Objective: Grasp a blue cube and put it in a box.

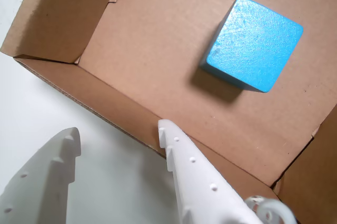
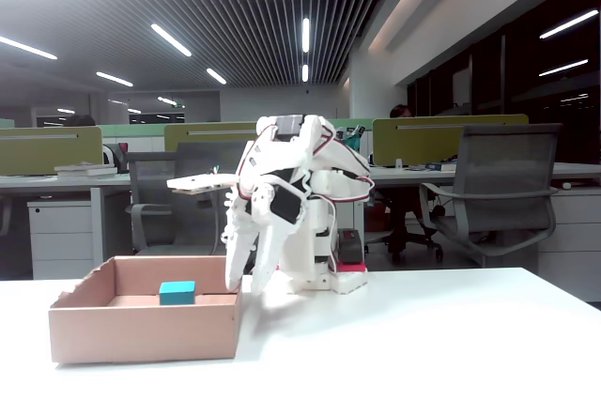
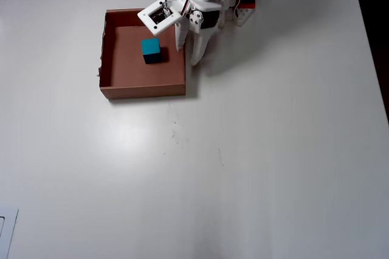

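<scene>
White gripper (image 1: 118, 134) hangs released, empty, straddling the box (image 1: 100, 95) wall.
Inside the box, the cube (image 1: 253, 44) sits flat on the floor.

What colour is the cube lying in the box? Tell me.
Teal-blue, plain with no pattern. The cube shows best in the wrist view, resting on the floor of the brown box.

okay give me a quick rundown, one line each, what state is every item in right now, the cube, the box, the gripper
Small teal-blue cube: resting flat on the floor of the box, free of the gripper, apart from the walls.
Shallow brown cardboard box: open-topped, upright on the white table, holding only the cube.
White two-finger gripper: open and empty, its fingers straddling the box's side wall.
</scene>
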Robot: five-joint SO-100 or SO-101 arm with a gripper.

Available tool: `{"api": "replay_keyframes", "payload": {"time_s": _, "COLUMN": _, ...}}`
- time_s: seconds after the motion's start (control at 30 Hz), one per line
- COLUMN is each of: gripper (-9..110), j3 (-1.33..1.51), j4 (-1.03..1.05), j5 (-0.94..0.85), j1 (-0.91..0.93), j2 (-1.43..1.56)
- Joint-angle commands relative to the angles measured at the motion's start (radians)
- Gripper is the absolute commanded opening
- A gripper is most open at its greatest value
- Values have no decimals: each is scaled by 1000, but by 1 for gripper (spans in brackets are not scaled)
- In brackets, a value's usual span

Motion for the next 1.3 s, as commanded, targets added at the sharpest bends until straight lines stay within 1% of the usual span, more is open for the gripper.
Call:
{"api": "replay_keyframes", "payload": {"time_s": 0.0, "gripper": 19, "j3": -8, "j4": -11, "j5": -3, "j1": -6, "j2": 3}}
{"api": "replay_keyframes", "payload": {"time_s": 0.23, "gripper": 19, "j3": -8, "j4": -20, "j5": 0, "j1": -5, "j2": 3}}
{"api": "replay_keyframes", "payload": {"time_s": 0.5, "gripper": 24, "j3": -8, "j4": -14, "j5": -3, "j1": -18, "j2": 3}}
{"api": "replay_keyframes", "payload": {"time_s": 1.27, "gripper": 24, "j3": -8, "j4": -12, "j5": -3, "j1": -18, "j2": 3}}
